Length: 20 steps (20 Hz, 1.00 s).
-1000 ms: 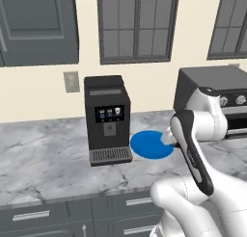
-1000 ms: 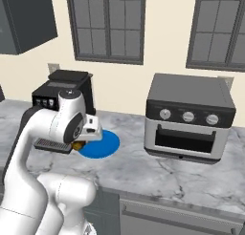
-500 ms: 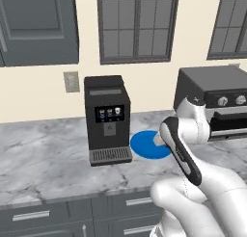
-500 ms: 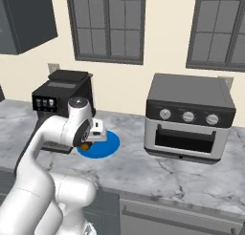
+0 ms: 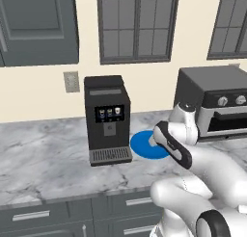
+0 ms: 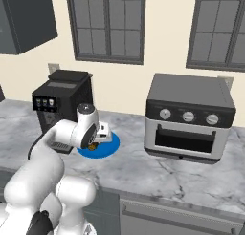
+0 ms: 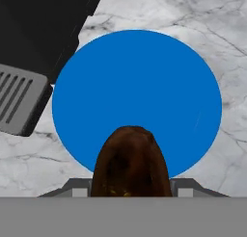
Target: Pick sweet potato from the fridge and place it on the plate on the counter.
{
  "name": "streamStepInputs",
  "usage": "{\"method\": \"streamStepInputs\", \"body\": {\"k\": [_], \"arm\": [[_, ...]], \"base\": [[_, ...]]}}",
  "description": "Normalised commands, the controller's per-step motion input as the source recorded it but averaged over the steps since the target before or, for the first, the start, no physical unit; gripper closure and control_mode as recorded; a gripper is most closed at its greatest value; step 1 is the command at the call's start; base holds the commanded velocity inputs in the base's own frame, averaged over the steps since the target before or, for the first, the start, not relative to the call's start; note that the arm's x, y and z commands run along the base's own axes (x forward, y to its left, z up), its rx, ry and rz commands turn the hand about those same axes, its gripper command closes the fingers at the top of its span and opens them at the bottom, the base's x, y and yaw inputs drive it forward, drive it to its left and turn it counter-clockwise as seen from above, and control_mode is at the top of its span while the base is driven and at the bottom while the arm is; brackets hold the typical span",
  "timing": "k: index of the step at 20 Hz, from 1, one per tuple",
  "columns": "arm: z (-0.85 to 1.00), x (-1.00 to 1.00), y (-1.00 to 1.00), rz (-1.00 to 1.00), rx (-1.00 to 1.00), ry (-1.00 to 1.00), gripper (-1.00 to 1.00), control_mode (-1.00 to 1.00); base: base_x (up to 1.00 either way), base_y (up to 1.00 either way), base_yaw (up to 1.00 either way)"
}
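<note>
Hand view: 1 sweet potato (image 7: pixel 130 161), 1 plate (image 7: pixel 137 84).

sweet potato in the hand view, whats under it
The blue plate lies under the sweet potato, which the tool is shut on above the marbled counter. The plate's near edge is covered by the potato; nothing else shows on it.

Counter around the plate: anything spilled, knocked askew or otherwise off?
Nothing stands out. The blue plate lies flat and bare on the marbled counter, beside the coffee machine, which stands upright, as does the toaster oven. The sweet potato is held between the fingers above the plate's near edge, not dropped.
</note>
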Motion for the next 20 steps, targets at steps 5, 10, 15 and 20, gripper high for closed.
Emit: {"method": "streamStepInputs", "body": {"k": [5,10,15,20], "arm": [[-0.31,0.41,0.0,0.0,0.0,0.0,1.0,-1.0],[-0.2,0.34,0.0,0.0,0.0,0.0,1.0,-1.0],[-0.17,0.18,0.0,0.0,0.0,0.01,1.0,-1.0],[-0.23,0.02,0.0,0.0,0.0,0.02,1.0,-1.0]], "base": [[0.0,0.0,0.0],[0.0,0.0,0.0],[0.0,0.0,0.0],[0.0,0.0,0.0]]}}
